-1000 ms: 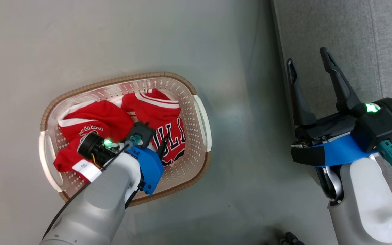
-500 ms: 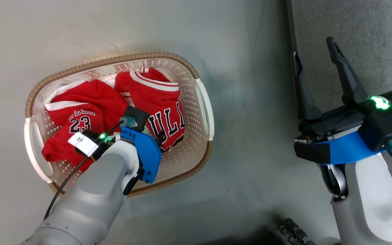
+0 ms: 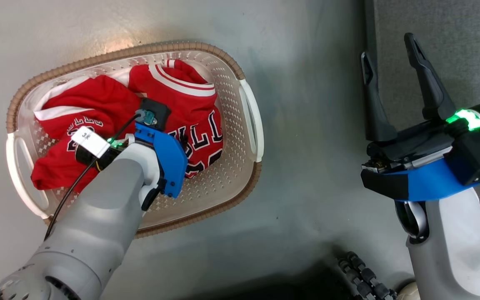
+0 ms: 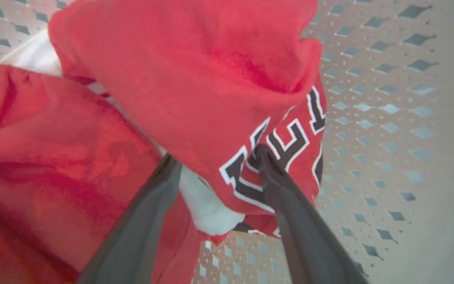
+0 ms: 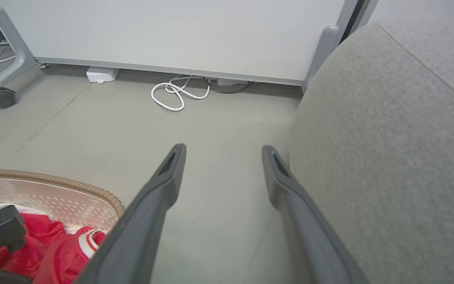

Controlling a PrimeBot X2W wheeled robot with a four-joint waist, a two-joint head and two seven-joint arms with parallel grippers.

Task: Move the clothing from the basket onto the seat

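Two wide-spread fingers of my left gripper (image 4: 217, 154) straddle the lettered jersey (image 4: 211, 79) mid-basket (image 3: 231, 179); closing might drag the other jersey (image 4: 34, 157).

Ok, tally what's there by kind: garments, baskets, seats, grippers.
Garments: 2 (left garment, right garment)
Basket: 1
Seat: 1
Grippers: 2 (left gripper, right gripper)
Total: 6
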